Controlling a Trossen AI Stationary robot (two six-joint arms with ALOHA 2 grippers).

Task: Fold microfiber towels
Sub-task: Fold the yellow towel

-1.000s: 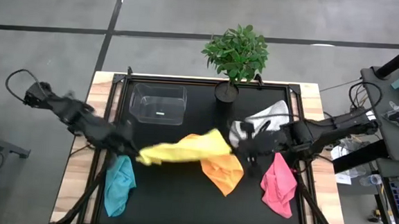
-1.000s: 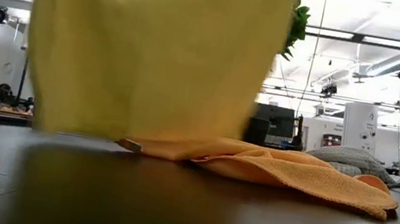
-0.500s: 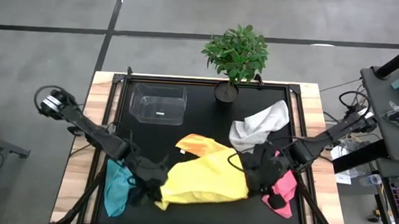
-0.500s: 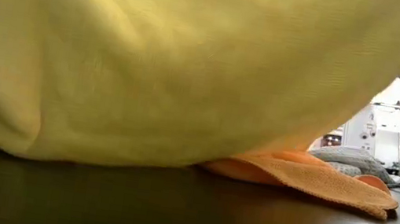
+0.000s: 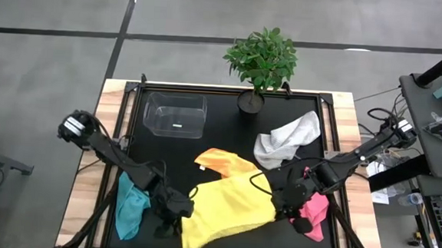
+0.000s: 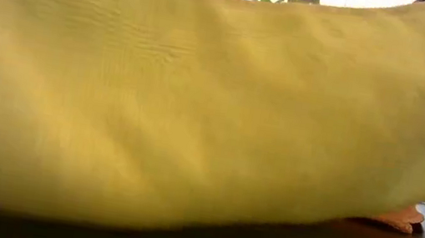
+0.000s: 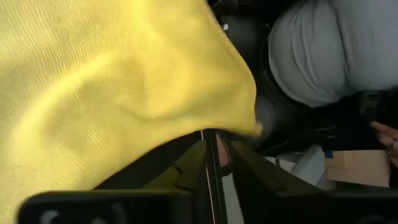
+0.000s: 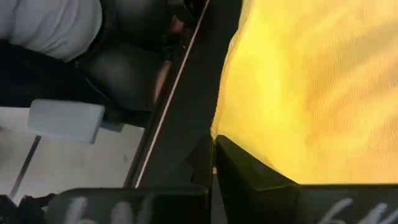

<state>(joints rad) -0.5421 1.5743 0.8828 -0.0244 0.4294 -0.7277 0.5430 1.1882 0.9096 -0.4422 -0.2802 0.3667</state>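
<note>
Between the two grippers, the yellow towel (image 5: 227, 209) is still held up off the black table (image 5: 220, 132) at its near edge, sagging where a second ago it hung in the air stretched between them. Its far corner overlaps the orange towel (image 5: 217, 161). The left gripper (image 5: 171, 213) sits low at the yellow towel's left edge; its fingers have just begun to part, though whether the cloth is fully free of them cannot be told. The right gripper (image 5: 285, 202) is closed on the towel's right edge, with the pink towel (image 5: 313, 213) just beyond its fingers. The teal towel (image 5: 130, 203) lies just outside the left fingers, and the white-grey towel (image 5: 285, 139) farther back. Judging by this, the laying-out step is ending, and folding the yellow towel comes next.
</note>
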